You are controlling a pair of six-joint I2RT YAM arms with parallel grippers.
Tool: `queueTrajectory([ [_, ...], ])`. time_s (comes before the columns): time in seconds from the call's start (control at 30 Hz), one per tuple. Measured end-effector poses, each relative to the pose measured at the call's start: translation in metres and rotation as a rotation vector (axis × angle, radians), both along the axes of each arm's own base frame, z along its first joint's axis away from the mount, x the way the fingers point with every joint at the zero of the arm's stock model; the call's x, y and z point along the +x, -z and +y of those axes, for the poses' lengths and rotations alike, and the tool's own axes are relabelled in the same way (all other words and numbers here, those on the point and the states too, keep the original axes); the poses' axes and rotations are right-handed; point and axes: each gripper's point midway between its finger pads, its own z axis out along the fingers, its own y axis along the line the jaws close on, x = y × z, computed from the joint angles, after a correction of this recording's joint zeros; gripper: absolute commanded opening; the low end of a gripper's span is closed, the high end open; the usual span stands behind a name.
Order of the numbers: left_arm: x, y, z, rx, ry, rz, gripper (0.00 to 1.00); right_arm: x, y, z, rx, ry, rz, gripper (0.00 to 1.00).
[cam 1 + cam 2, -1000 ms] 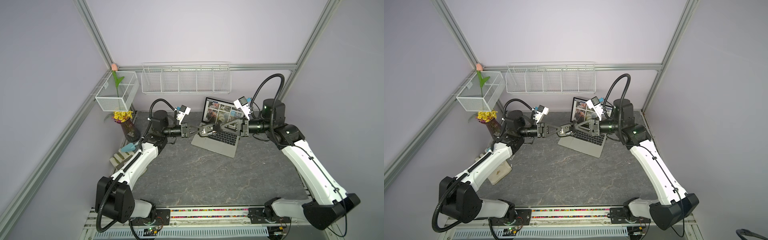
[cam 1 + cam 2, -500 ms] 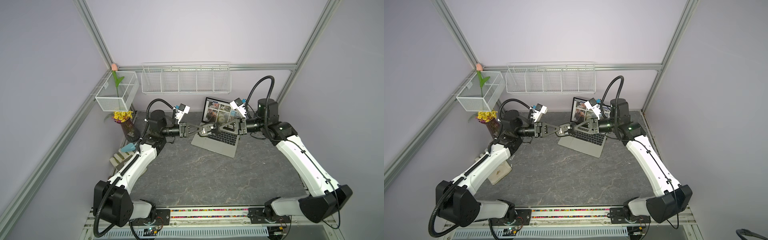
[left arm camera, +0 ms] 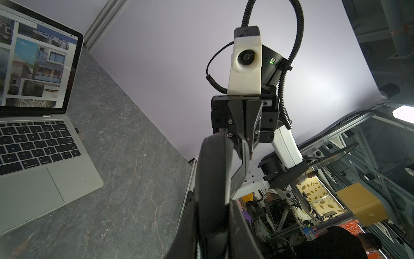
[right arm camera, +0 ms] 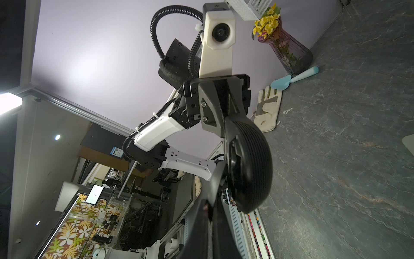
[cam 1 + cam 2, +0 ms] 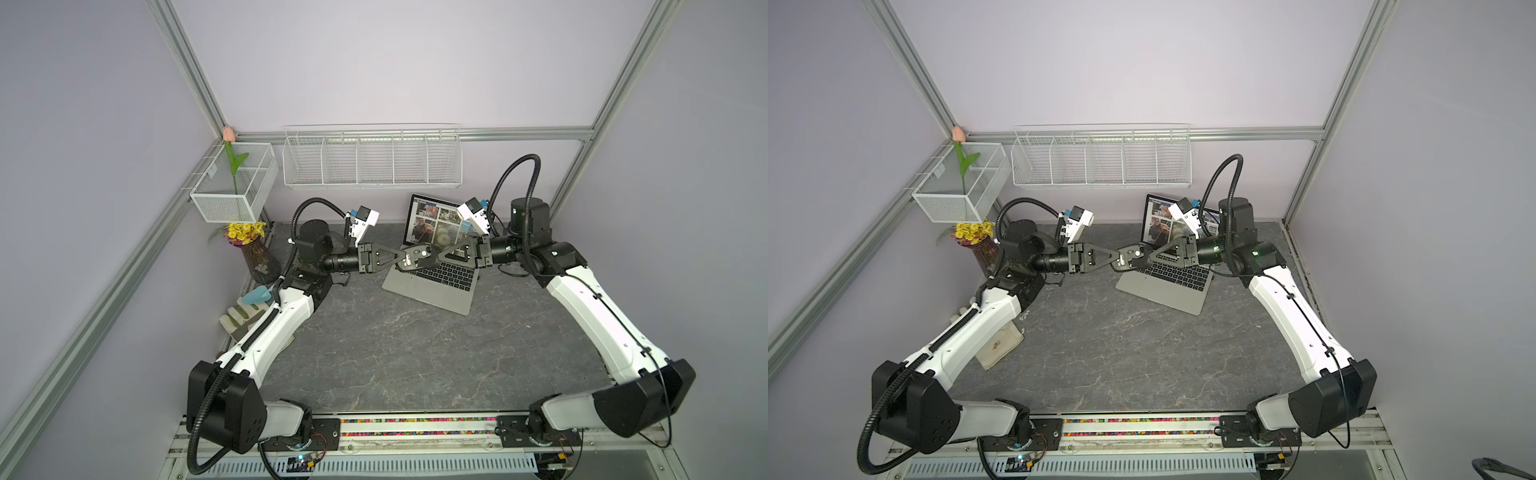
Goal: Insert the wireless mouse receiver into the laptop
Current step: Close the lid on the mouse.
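Right arm [image 5: 590, 307] swung inward, left claw [image 5: 404, 262] gripping mouse [image 3: 215, 179], right claw [image 3: 247, 143] pinching cover [image 3: 242, 170], grey tabletop [image 5: 395, 353], lilac walls [image 5: 374, 62]

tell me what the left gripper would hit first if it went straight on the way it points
The right gripper, most likely: it faces the left gripper tip to tip, with only the mouse clamped between them, above the laptop.

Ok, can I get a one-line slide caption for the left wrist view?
Near the open laptop, the left gripper holds the black mouse while the right gripper pinches its thin cover piece.
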Motion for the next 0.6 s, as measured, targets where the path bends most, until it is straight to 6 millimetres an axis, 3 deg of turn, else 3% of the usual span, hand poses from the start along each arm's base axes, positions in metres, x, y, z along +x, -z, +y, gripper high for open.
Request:
queueTrajectory([
  [0.6,0.0003,0.0026,-0.0001,0.003,-0.002,0.008,0.0,0.0037,0.0011,-0.0015,-0.068,0.007,-0.026,0.07],
])
